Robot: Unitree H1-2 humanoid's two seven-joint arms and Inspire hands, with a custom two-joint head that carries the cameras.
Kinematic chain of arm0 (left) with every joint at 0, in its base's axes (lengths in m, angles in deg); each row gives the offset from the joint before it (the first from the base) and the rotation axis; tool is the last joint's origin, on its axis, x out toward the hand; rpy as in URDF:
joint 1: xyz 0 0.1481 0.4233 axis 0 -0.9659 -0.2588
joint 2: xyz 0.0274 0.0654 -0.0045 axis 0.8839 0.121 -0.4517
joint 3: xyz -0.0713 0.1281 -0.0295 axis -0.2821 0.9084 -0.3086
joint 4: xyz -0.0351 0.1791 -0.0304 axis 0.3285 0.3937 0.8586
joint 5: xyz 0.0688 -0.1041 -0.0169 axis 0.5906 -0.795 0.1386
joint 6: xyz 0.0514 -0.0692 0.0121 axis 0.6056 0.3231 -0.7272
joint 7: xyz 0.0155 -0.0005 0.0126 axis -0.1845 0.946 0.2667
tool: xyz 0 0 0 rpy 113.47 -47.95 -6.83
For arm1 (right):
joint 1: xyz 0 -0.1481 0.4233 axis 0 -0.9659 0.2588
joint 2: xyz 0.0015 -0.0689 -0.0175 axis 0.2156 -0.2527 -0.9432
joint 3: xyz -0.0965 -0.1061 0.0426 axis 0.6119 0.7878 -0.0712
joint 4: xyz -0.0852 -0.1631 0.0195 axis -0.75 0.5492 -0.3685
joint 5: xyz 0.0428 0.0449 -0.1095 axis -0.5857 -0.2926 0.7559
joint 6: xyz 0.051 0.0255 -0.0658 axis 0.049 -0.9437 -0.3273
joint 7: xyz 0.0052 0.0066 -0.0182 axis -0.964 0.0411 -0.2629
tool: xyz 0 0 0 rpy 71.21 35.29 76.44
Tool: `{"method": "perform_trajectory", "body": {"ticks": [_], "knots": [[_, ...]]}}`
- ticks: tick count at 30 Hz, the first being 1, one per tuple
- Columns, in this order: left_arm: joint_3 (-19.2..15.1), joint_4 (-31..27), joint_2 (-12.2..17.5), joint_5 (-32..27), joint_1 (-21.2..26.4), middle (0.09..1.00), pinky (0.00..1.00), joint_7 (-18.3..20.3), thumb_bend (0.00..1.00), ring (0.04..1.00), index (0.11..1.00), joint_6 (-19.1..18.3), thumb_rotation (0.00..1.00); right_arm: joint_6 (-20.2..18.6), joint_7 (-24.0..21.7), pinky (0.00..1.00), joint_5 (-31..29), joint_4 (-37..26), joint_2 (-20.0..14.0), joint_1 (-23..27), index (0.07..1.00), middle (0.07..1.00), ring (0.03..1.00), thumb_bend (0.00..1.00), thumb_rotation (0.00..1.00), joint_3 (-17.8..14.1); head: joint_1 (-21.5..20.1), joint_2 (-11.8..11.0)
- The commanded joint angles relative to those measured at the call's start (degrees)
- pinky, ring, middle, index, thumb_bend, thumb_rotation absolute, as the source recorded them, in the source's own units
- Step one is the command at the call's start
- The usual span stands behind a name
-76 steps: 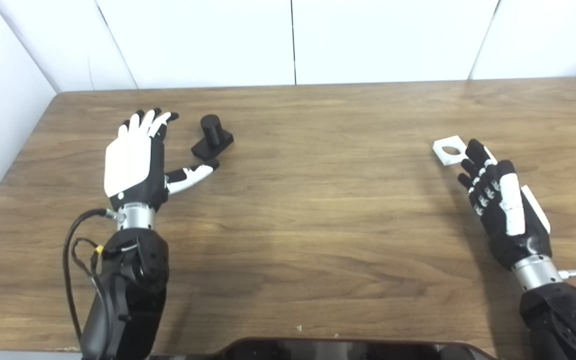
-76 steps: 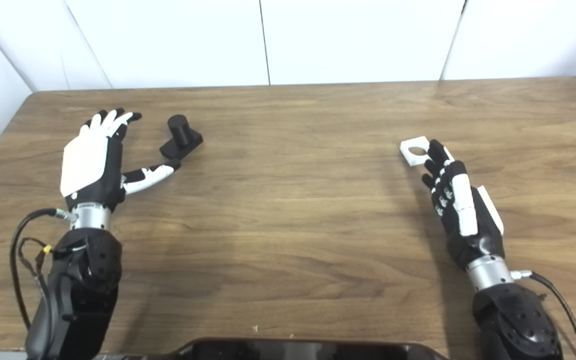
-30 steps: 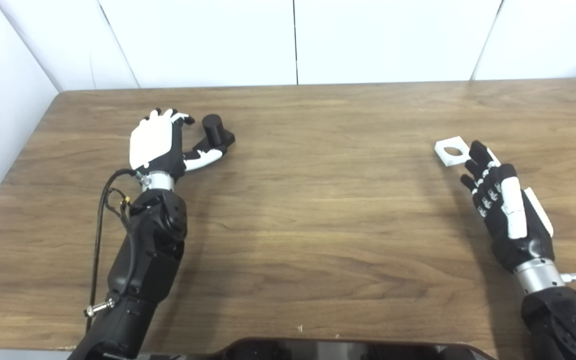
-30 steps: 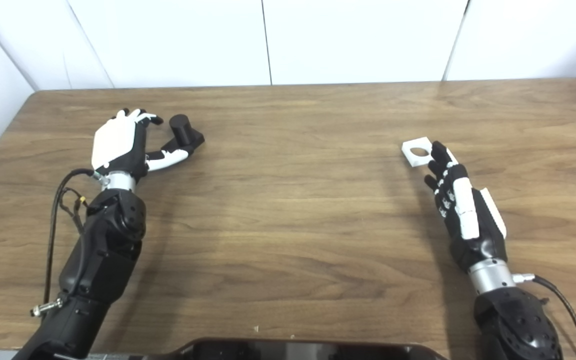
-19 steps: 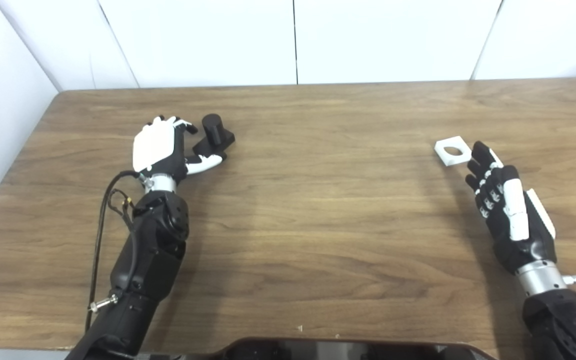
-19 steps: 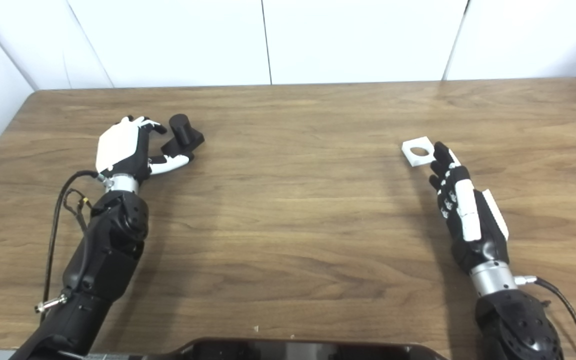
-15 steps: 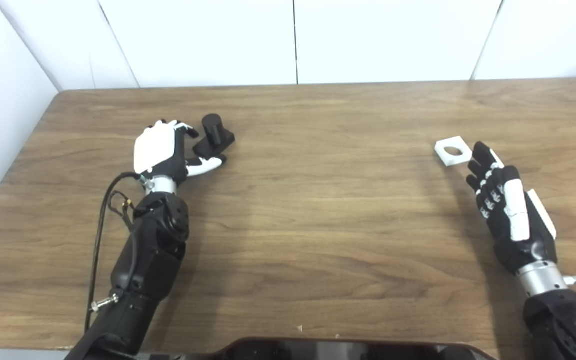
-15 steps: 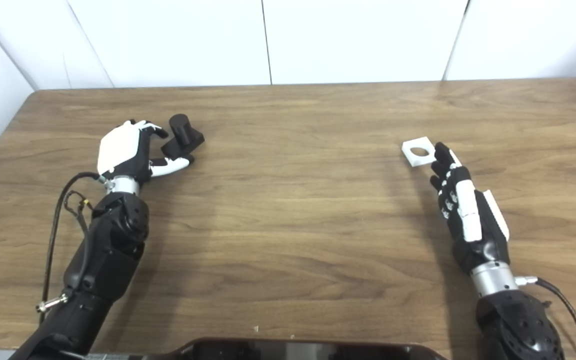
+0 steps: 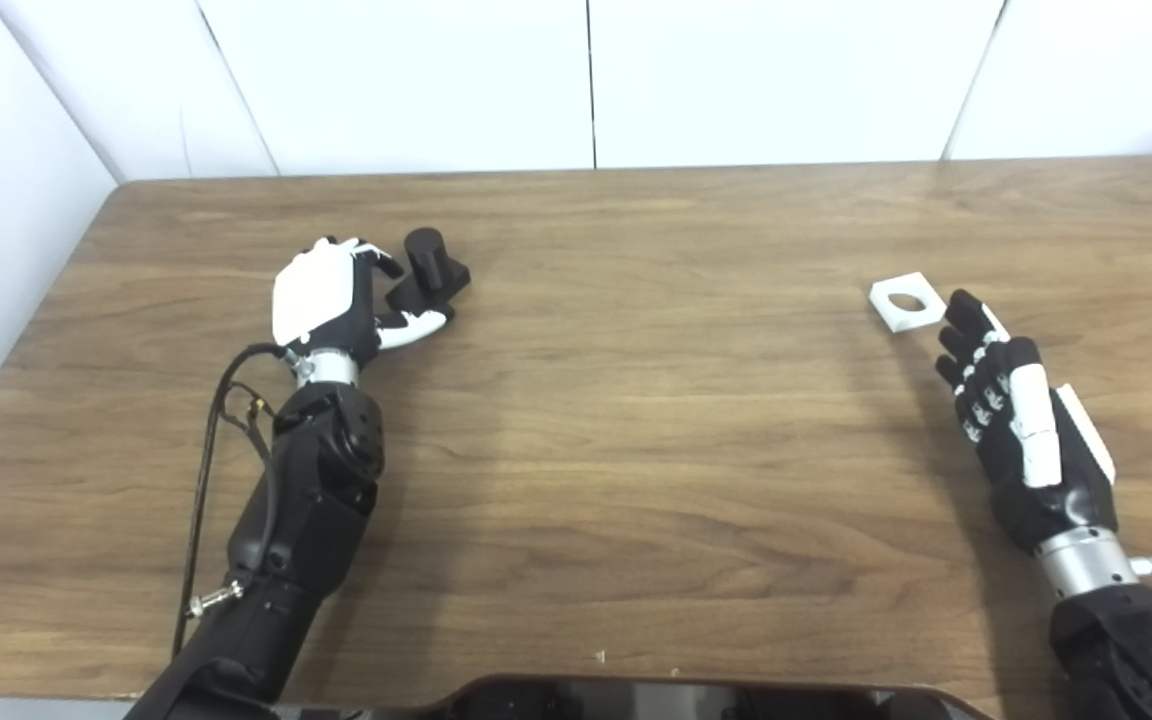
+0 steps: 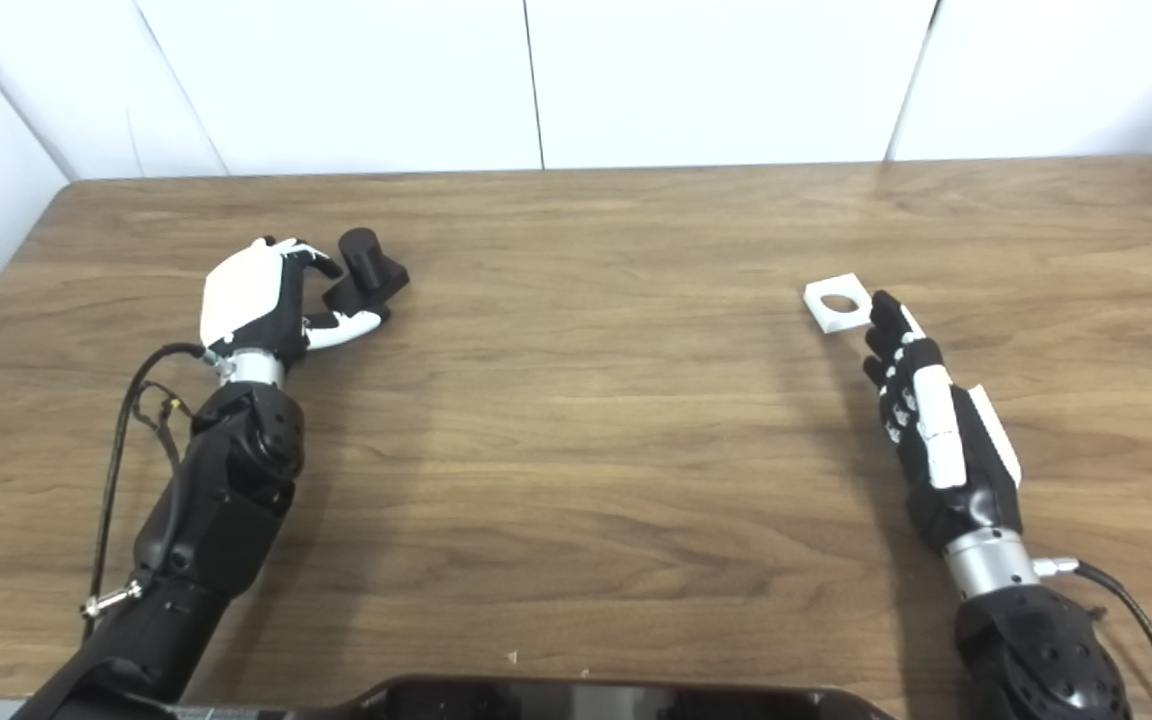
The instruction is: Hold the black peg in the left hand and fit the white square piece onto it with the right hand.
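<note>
The black peg (image 9: 426, 270), a short cylinder on a square base, stands on the wooden table (image 9: 636, 400) at the far left. My left hand (image 9: 324, 295) is against the base's left end. Its fingers (image 9: 381, 265) curl over that end and the thumb (image 9: 421, 323) lies along the base's front edge, not clamped. The white square piece (image 9: 904, 302), with a round hole, lies flat at the right. My right hand (image 9: 1016, 430) is open with straight fingers, and its fingertips (image 10: 884, 310) are just short of the piece's near-right corner, holding nothing.
White wall panels close off the table's back edge and the left side. A dark curved part (image 9: 696, 700) juts in at the bottom edge. A black cable (image 9: 206, 440) loops beside my left forearm.
My left hand has reached forward and right to the peg, and its fingers have curled in around the base. My right hand has drawn back slightly from the white piece. Neither object has moved.
</note>
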Motion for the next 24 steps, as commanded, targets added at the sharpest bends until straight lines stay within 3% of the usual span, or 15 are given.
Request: {"method": "perform_trajectory", "body": {"ticks": [1, 24], "knots": [[-0.04, -0.02, 1.38, -0.27, 2.96, 0.884, 0.98, -1.56, 0.74, 0.97, 0.626, 1.47, 0.39, 1.92, -0.14, 1.0, -0.32, -1.46, -0.64, 0.93, 0.954, 0.981, 0.99, 0.58, 1.0, -0.49, 0.03, 0.0], [-0.56, -0.28, 0.75, -3.32, 2.36, 0.871, 0.97, -3.56, 0.71, 0.96, 0.563, 2.06, 0.29, 1.93, -0.57, 1.0, -0.63, -1.48, -1.48, 1.22, 0.965, 0.989, 1.0, 0.58, 1.0, -0.59, 0.19, 0.18]]}}
